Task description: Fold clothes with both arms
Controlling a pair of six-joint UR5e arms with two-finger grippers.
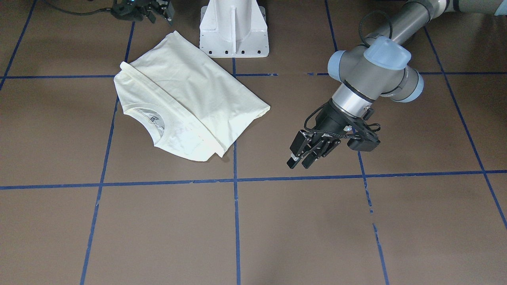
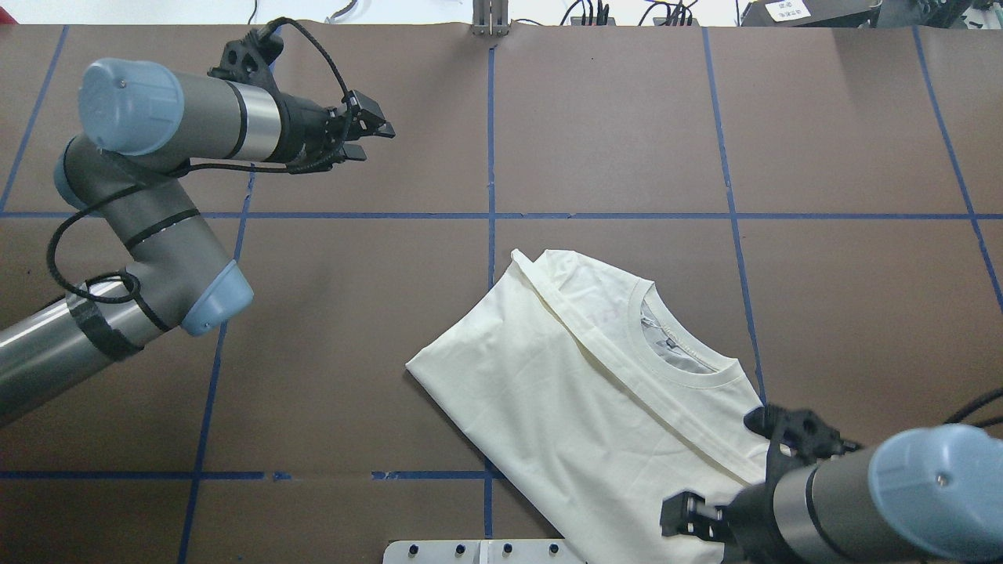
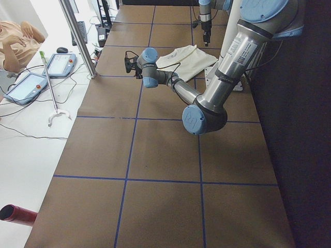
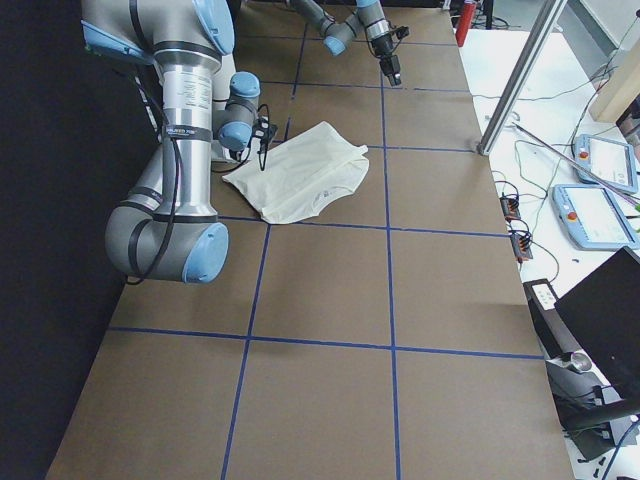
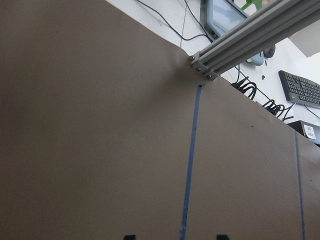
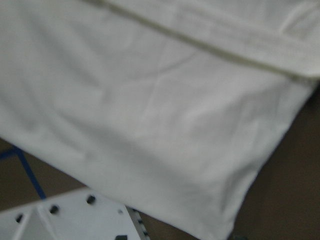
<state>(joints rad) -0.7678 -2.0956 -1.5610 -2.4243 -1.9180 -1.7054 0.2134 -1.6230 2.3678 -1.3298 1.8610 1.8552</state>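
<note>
The cream T-shirt lies folded on the brown table, plain side up, with its collar and label showing; the cat graphic is hidden. It also shows in the front view. My right gripper hovers well above the shirt's edge, next to the pedestal. In the right wrist view cream cloth fills most of the frame, and the fingertips at the bottom edge stand wide apart. My left gripper is open and empty, far from the shirt over bare table; it also shows in the front view.
The white pedestal base stands beside the shirt's edge. Blue tape lines grid the table. An aluminium post stands at the far table edge. Control pendants and cables lie off the table.
</note>
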